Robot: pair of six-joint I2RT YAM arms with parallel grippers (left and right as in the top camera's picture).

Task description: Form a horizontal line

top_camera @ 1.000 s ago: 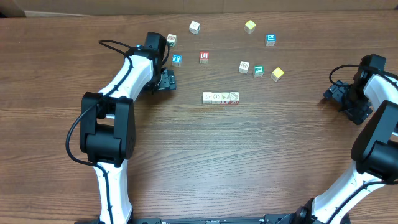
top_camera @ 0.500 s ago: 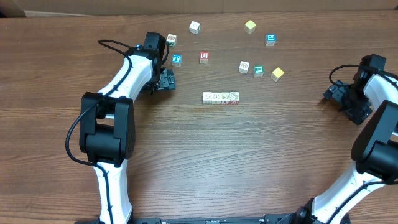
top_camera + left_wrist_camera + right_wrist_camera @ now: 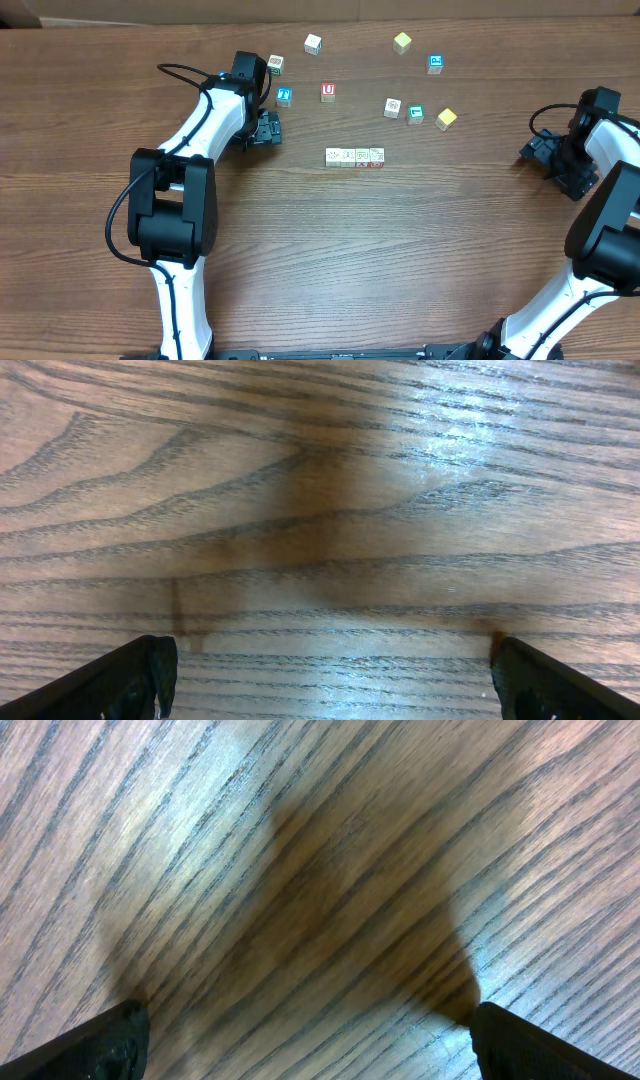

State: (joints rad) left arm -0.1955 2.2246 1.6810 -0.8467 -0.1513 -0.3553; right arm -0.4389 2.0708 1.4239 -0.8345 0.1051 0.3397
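Risk of a stray sweep: the horizontal line [image 3: 355, 157] lies mid-worktop [image 3: 330, 260], its four cubes seemingly touching. The left hand [image 3: 267, 128] and the right hand [image 3: 538, 152], by the right edge, are spread apart and empty. Toward the far edge, the blue-marked cube [image 3: 285, 96] beside the left hand could get knocked.

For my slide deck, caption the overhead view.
Touching four-cube horizontal line; left gripper and right gripper open, empty, off to either side.
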